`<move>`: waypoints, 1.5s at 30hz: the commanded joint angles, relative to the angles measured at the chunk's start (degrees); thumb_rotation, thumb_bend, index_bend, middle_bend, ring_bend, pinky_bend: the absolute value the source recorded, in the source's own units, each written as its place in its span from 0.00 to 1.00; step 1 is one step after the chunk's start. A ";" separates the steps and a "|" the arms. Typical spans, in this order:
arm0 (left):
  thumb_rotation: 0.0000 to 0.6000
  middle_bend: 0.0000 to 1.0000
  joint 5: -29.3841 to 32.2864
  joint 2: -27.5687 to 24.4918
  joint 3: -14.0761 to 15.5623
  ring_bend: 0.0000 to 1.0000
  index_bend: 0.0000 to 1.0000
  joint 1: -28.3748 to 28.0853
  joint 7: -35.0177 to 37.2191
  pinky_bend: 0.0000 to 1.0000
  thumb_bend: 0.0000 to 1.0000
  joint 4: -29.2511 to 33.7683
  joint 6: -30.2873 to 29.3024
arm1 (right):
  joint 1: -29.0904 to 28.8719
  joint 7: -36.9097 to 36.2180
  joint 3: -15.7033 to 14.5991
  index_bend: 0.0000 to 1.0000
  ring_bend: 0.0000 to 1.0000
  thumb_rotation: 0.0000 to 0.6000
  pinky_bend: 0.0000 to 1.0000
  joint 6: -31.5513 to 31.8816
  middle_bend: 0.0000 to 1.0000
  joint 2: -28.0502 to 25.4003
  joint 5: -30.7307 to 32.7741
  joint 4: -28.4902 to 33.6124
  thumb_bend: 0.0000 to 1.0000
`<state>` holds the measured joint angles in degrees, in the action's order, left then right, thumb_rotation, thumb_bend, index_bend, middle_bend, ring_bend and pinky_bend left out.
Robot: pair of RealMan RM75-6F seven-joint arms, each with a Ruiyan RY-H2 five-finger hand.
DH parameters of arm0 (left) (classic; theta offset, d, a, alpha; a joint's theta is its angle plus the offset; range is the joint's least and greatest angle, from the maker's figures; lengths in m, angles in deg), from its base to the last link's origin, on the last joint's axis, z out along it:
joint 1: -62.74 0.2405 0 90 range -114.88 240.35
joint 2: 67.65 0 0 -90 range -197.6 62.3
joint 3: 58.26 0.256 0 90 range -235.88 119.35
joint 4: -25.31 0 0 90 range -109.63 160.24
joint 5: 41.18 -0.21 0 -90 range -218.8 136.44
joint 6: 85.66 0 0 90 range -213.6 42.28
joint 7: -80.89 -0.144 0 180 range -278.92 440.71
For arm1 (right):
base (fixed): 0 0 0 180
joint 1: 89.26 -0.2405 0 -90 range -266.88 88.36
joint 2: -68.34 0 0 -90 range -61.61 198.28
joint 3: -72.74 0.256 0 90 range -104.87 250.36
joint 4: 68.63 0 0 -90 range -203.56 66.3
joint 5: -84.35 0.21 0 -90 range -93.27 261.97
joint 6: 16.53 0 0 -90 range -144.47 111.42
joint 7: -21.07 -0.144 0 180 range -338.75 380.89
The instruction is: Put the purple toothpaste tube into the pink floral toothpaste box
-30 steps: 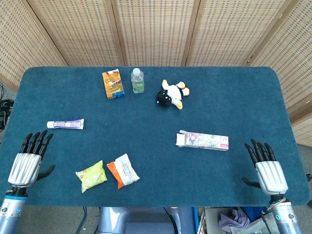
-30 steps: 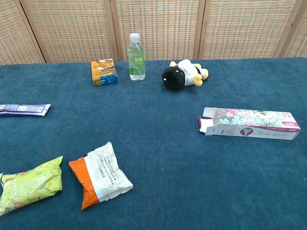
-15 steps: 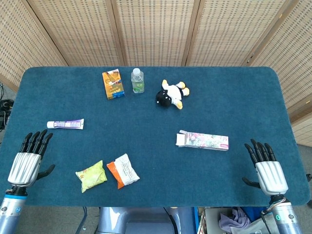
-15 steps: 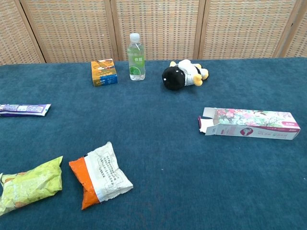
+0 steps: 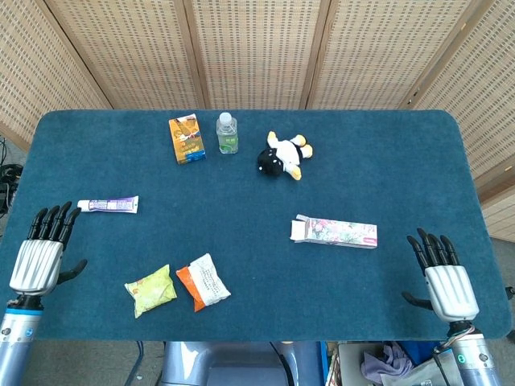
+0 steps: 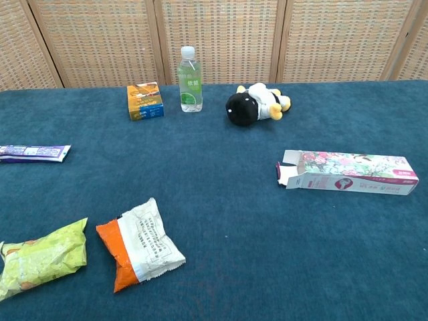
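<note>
The purple toothpaste tube (image 5: 109,205) lies flat at the tabletop's (image 5: 386,161) left side, just beyond the left hand (image 5: 38,257). The pink floral box (image 5: 335,232) has its flaps open leftward — ready to receive it. Both the left and right hand (image 5: 447,281) are empty, fingers apart — seen only from the head view.

left hand (image 5: 36,259) and right hand (image 5: 448,283) hover at near corners, fingers spread, empty.
</note>
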<state>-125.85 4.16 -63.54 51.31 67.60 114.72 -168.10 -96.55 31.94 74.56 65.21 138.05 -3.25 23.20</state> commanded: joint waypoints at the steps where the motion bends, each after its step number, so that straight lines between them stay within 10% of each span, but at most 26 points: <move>1: 1.00 0.06 2.18 -0.33 -2.09 0.08 0.06 -2.08 2.35 0.16 0.23 -2.52 2.79 | -0.03 0.13 0.01 0.00 0.00 1.00 0.00 -0.07 0.00 0.10 0.06 -0.06 0.00; 19: 1.00 0.30 15.03 1.79 -6.86 0.24 0.33 -17.21 1.34 0.26 0.23 -18.48 29.00 | -0.41 1.42 0.02 0.00 0.00 1.00 0.00 -1.41 0.00 1.09 1.08 -0.95 0.00; 45: 1.00 0.35 30.47 13.79 -6.01 0.29 0.41 -25.65 -11.55 0.29 0.23 -35.92 41.63 | -0.55 0.78 0.31 0.00 0.00 1.00 0.00 -2.36 0.00 1.03 2.64 -1.57 0.00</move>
<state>-96.06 17.20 -69.79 26.02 56.35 79.73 -127.15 -97.11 32.72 74.89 62.85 139.08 -0.61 21.63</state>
